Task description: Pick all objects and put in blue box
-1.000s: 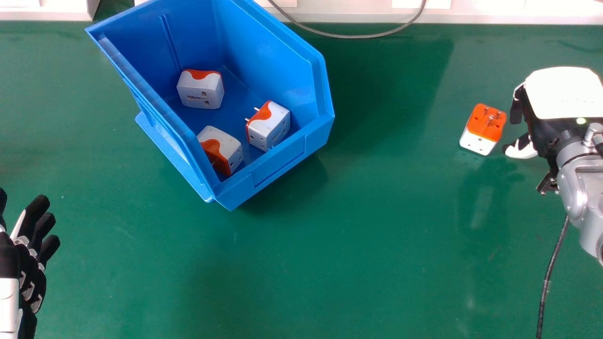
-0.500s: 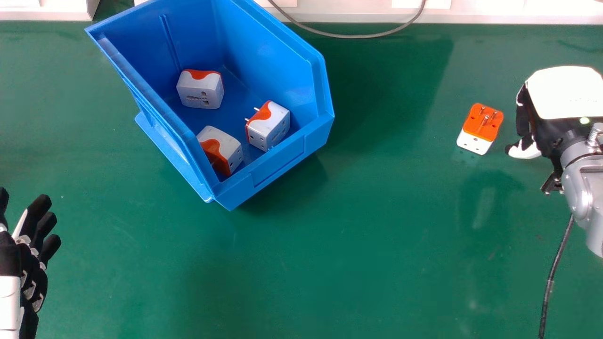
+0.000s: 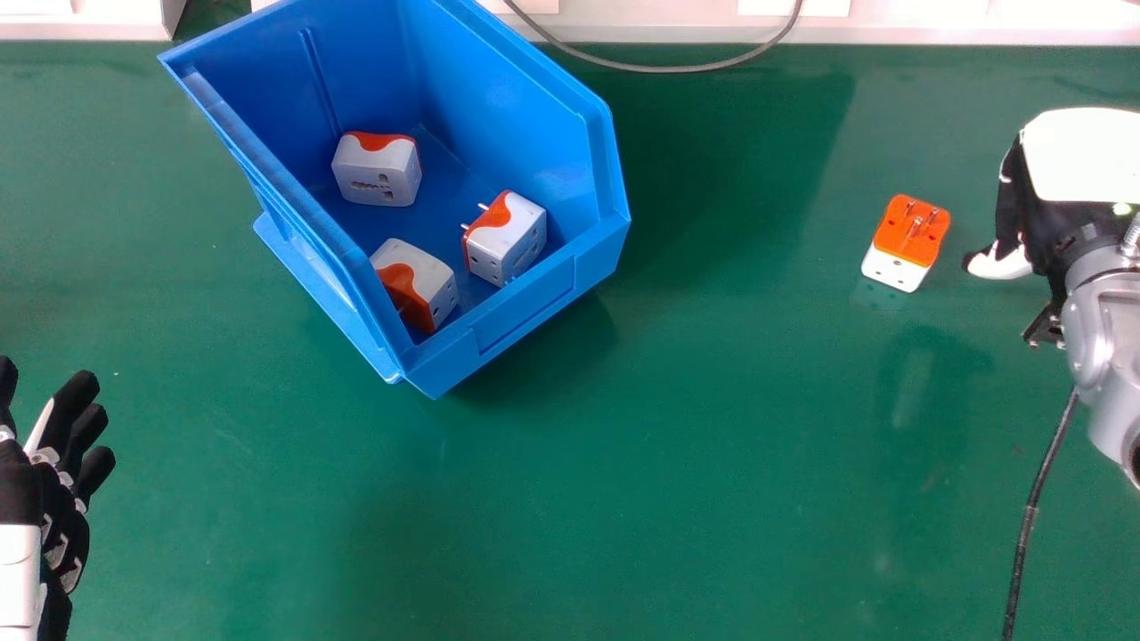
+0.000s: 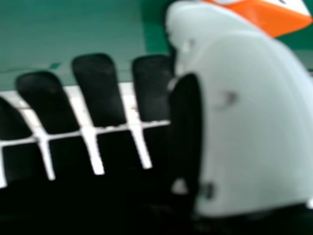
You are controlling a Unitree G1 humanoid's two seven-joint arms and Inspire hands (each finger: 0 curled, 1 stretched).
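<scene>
The green desk (image 3: 712, 445) bears the blue box (image 3: 539, 303), the left hand (image 3: 67, 499) idle at its left edge with fingers extended, the right hand (image 3: 1082, 156) at the right with fingers and thumb apart, unloaded. Three plug adapters (image 3: 378, 169) lie inside the box; the orange-and-white adapter (image 3: 907, 242) lies pins up on the desk, near the right hand. Step in hand is judged to be its pick-up, requiring the right hand to move left and close around its sides.

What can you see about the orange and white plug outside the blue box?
The plug is blocky and plastic-looking, part orange, part white. Metal-looking prongs stand up from its orange face, and its white side is dotted with dark specks. It rests on the green table, apart from the right hand.
</scene>
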